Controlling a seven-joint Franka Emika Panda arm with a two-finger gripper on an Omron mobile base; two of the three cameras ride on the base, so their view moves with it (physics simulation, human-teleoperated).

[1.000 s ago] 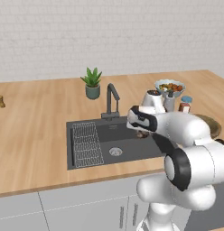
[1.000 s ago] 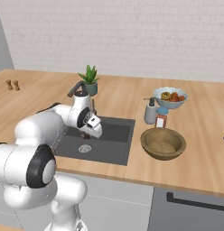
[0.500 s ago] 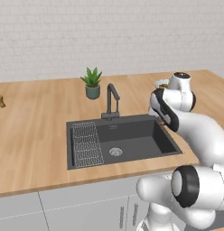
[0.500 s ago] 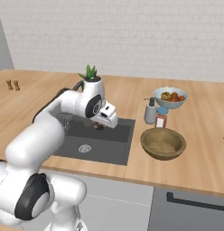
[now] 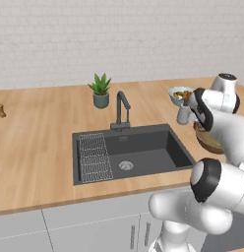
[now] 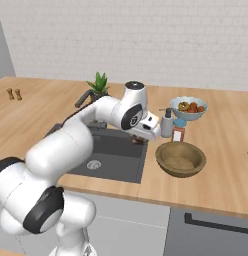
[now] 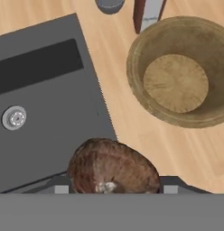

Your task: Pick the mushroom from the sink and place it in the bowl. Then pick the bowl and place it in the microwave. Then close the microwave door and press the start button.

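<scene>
We have the hand [image 6: 139, 139] clamped on the mushroom [image 7: 113, 168], held up off the tabletop [image 6: 221, 170] over the right rim of the sink [image 5: 134, 152]. In the hand view the mushroom sits right between the finger tips, brown cap with a paler patch at its base, covering part of the sink edge below it. In the right base view we see it as a small dark lump under the white wrist, just left of the bowl [image 6: 180, 158] and not yet over it. The bowl is the wide tan wooden one, upright on the tabletop just right of the sink, nothing in it; the hand view shows its flat round bottom [image 7: 176, 83] clearly. Behind the bowl stand a small jar with a blue lid [image 6: 179, 130] and a grey soap bottle [image 6: 167, 123], close together, and behind those a pale bowl of fruit [image 6: 188, 108]. Sink basin is dark grey, round drain [image 5: 126, 165] in the middle, wire rack [image 5: 94, 157] on its left side, faucet [image 5: 121, 110] at the back rim. A potted plant [image 5: 100, 90] stands behind the faucet, well apart from the hand. At the far left of the tabletop we see two small brown shakers [image 6: 13, 94]. In the left base view the arm crosses in front of the bowl and hides most of it.
</scene>
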